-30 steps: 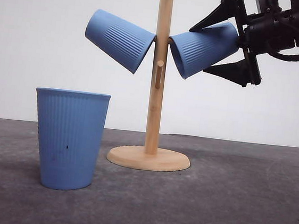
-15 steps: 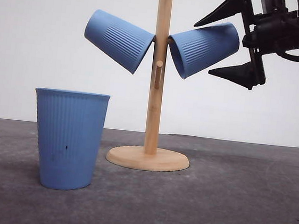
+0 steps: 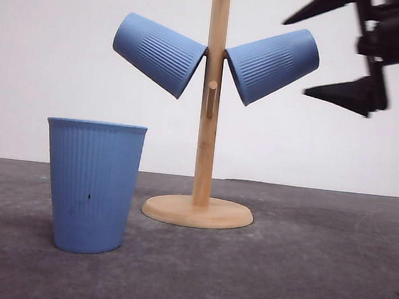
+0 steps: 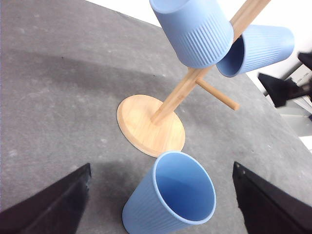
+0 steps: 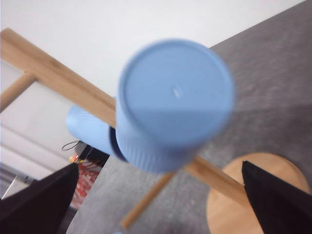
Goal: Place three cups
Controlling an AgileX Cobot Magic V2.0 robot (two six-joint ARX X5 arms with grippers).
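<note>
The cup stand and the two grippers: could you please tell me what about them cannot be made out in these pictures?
- Stand: its top is cut off by the front view's upper edge.
- Pegs holding the two hung cups: hidden inside the cups.
- Left gripper: in the front view a mere tip at the corner; wrist view crops its fingers.
- Right gripper: motion-blurred in front view, cut by the right edge.
- Hung cup's base: blurred in the right wrist view.
</note>
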